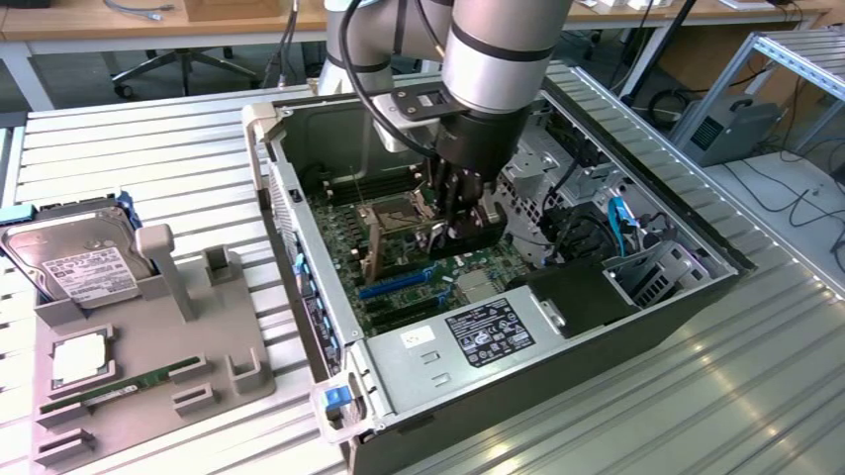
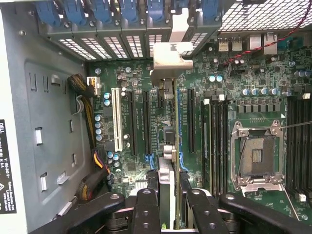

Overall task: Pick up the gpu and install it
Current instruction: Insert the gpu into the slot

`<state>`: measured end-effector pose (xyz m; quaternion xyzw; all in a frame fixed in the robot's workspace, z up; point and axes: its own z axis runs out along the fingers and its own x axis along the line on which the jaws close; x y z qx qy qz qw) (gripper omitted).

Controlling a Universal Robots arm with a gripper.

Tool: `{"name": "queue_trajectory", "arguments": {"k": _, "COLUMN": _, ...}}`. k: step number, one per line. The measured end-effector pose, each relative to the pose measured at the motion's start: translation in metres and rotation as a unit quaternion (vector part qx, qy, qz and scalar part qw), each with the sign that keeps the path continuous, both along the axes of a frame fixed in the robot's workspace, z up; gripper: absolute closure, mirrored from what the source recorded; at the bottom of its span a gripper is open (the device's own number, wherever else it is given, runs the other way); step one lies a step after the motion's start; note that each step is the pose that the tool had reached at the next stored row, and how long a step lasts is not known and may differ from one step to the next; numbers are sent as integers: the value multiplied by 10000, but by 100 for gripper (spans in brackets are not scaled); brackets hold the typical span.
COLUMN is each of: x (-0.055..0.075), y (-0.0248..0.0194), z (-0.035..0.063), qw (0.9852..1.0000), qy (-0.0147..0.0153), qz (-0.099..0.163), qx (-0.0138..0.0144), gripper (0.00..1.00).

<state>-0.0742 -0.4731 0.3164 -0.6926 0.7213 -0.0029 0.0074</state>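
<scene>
**GPU held edge-on above the motherboard slots**

Inside the open grey computer case [image 1: 396,366], at the centre of the exterior view, the arm's black tool [image 1: 462,213] reaches down toward the green motherboard [image 1: 396,259]. In the wrist view the tool [image 2: 168,207] sits at the lower centre of the frame, its fingers [image 2: 146,209] partly closed and pressed on either side of the thin black GPU card with a silvery metal bracket [image 2: 166,190]. That card stands edge-on between them, running up the frame over the black expansion slots [image 2: 146,122], with its bracket end [image 2: 168,61] near the slotted rear panel at upper centre. A silver hard drive with a white label [image 1: 73,262] rests in a grey fixture [image 1: 145,366] on the ribbed metal desk [image 1: 158,158], at the exterior view's left.
</scene>
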Motion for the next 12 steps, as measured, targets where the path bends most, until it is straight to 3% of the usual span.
{"name": "queue_trajectory", "arguments": {"k": 12, "x": -114, "y": -5, "z": -75, "qw": 10000, "qy": 0, "qz": 0, "qx": 0, "gripper": 73}}
